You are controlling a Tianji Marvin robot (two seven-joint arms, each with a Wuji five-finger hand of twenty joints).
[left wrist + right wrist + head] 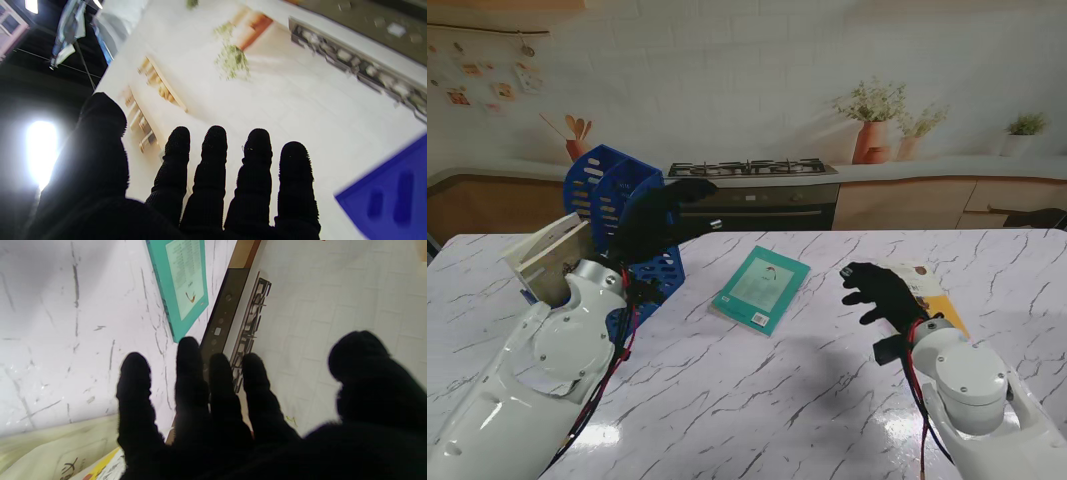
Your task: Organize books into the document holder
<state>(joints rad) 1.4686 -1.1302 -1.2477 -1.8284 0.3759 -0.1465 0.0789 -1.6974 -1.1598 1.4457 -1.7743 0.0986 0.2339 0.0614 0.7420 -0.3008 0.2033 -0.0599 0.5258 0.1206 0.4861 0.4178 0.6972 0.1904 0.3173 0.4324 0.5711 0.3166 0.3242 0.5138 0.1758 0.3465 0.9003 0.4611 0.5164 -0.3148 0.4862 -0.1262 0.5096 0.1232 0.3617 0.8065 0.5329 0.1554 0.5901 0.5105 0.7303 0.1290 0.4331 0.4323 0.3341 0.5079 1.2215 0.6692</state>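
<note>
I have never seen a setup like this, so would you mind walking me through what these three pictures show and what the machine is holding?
This is a two-armed robot with black five-fingered hands. The wide picture comes from a camera on its stand, looking down at a marble table. The other two come from cameras on each wrist, looking along the fingers.

The left hand is raised beside the blue document holder, fingers spread, holding nothing. A book leans at the holder's left side. The right hand hovers open over a cream and yellow book. A teal book lies flat mid-table. The right wrist view shows the same teal book beyond the fingers.
</note>
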